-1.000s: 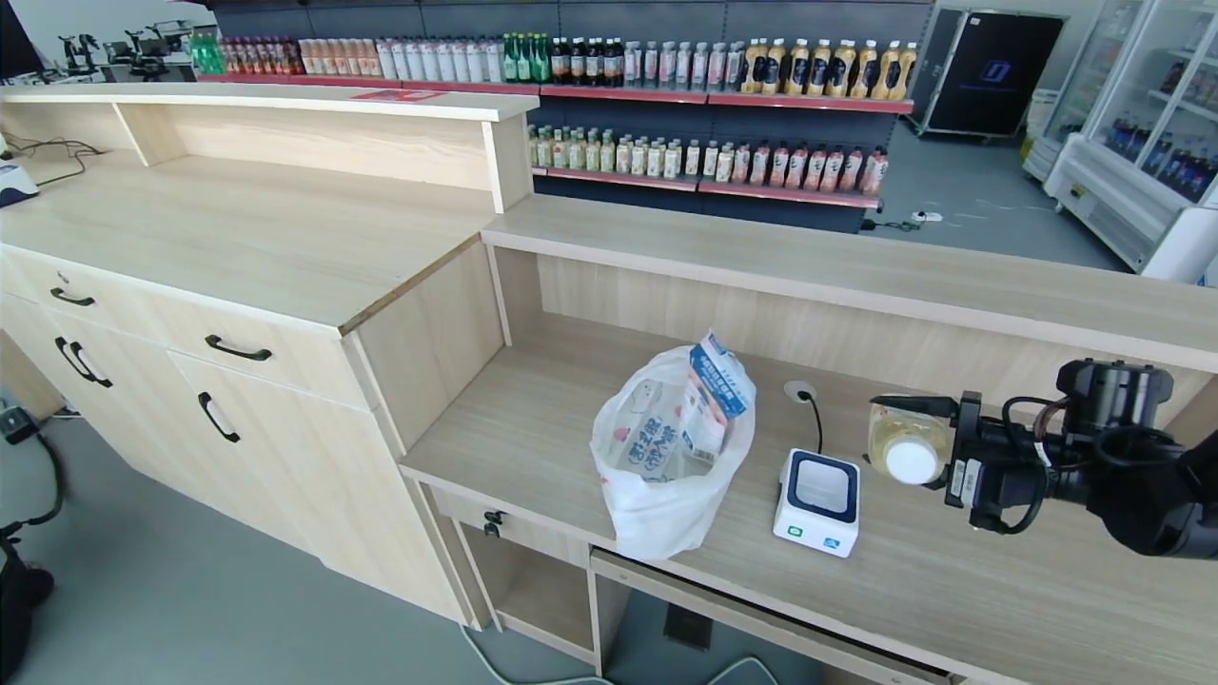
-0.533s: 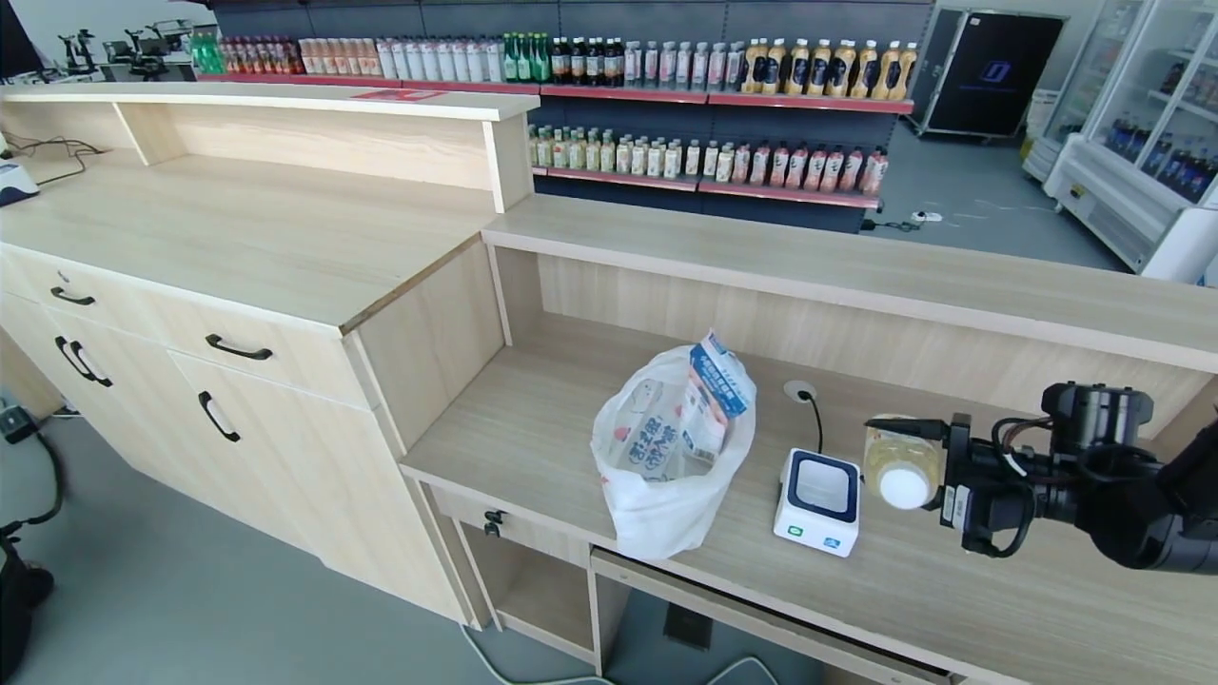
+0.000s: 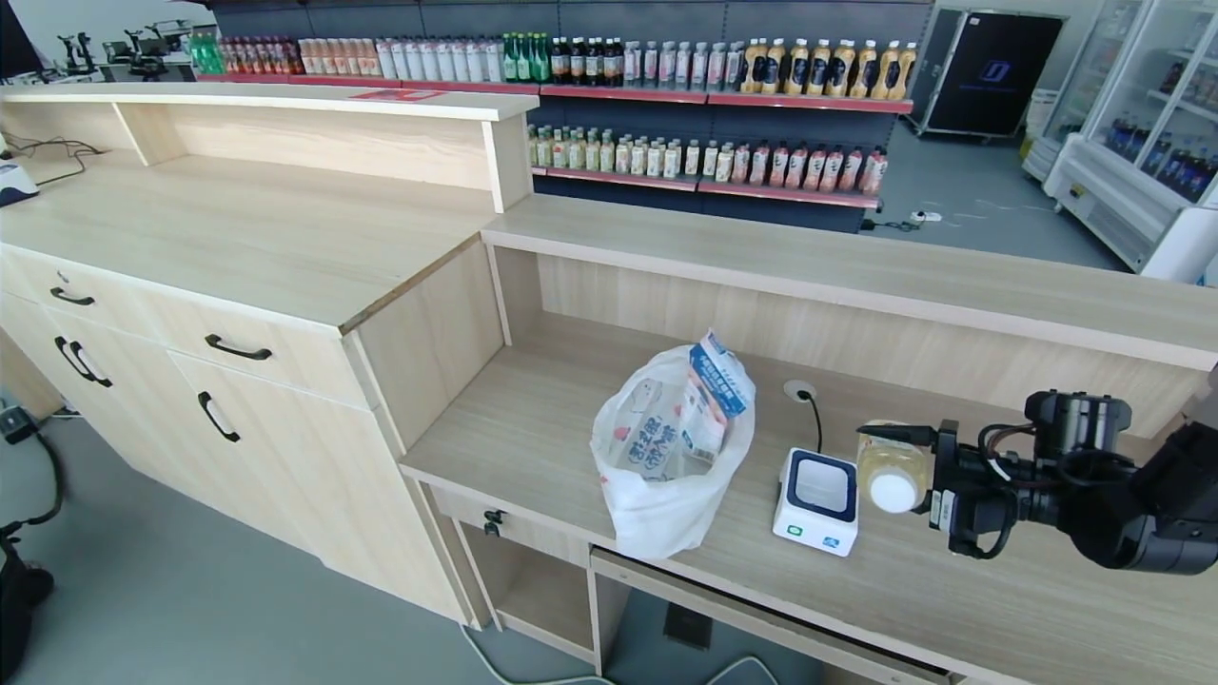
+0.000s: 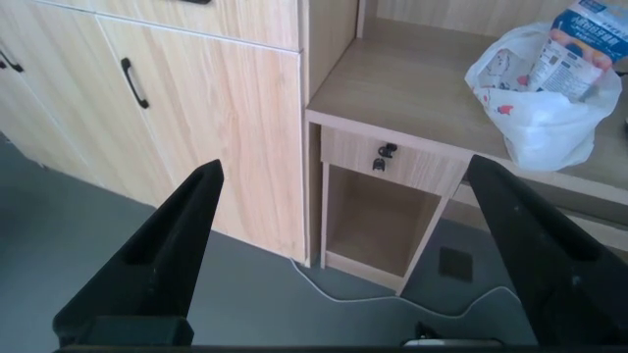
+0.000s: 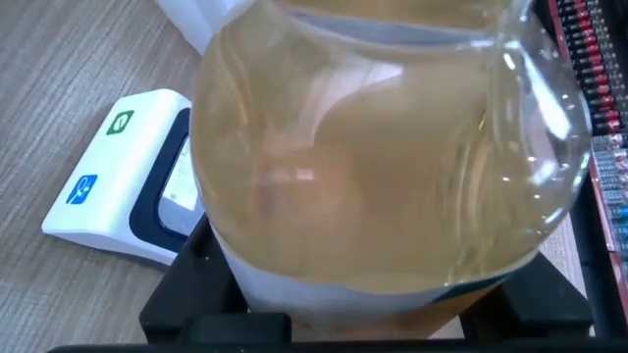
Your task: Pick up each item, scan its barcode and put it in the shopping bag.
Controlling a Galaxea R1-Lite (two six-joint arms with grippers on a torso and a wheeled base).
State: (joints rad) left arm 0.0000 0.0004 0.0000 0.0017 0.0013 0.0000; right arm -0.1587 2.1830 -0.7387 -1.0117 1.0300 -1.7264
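The right gripper (image 3: 909, 462) pinches a bottle of pale yellow drink (image 3: 889, 473) held sideways, just beside the barcode scanner (image 3: 816, 501). The shopping bag (image 3: 666, 495) stands on the scanner's other side. The left gripper (image 4: 343, 176) hangs with its fingers spread, well apart from the scanner.

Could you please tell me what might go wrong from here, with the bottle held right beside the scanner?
1. The bottle lies sideways in the right gripper; its smooth round body could slip or roll in the grip.
2. It hangs close to the scanner, so a low sweep might knock the scanner.
3. The shopping bag is already quite full, with a carton sticking out of the top; the bottle may snag the rim or tip the bag.
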